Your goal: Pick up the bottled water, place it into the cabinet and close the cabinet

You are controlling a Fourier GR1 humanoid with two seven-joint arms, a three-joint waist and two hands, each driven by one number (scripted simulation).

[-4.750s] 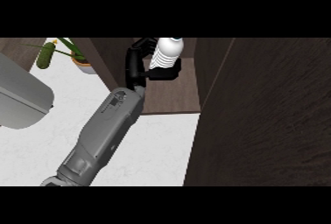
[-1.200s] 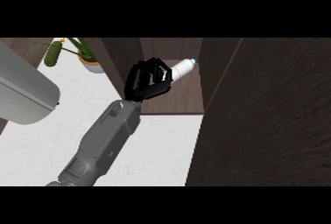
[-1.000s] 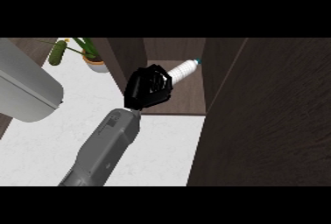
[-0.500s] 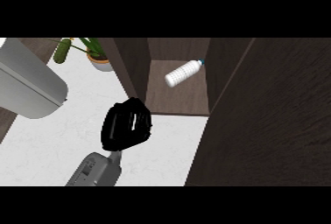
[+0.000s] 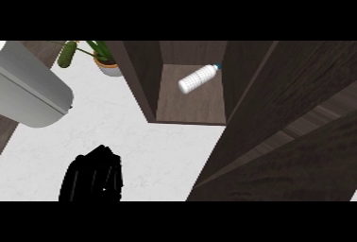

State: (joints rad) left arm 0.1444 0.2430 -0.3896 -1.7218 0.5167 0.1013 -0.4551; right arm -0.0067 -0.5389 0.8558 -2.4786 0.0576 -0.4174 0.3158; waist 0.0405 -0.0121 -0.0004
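The bottled water (image 5: 199, 78), white with a blue cap, lies tilted on its side on the shelf inside the open dark wood cabinet (image 5: 191, 108), cap toward the upper right. My left hand (image 5: 94, 176) is low over the white counter at the bottom left, well clear of the cabinet. Its fingers are relaxed and hold nothing. The cabinet door (image 5: 293, 137) stands open and fills the right side of the view. My right hand does not show.
A large grey rounded appliance (image 5: 31, 92) sits at the left edge. A potted green plant (image 5: 97, 56) stands at the back, left of the cabinet's side wall (image 5: 140, 80). White marble counter (image 5: 160, 146) lies in front of the cabinet.
My left hand has let go of the bottle inside the cabinet and drawn back down and to the left. The bottle stays lying on the shelf.
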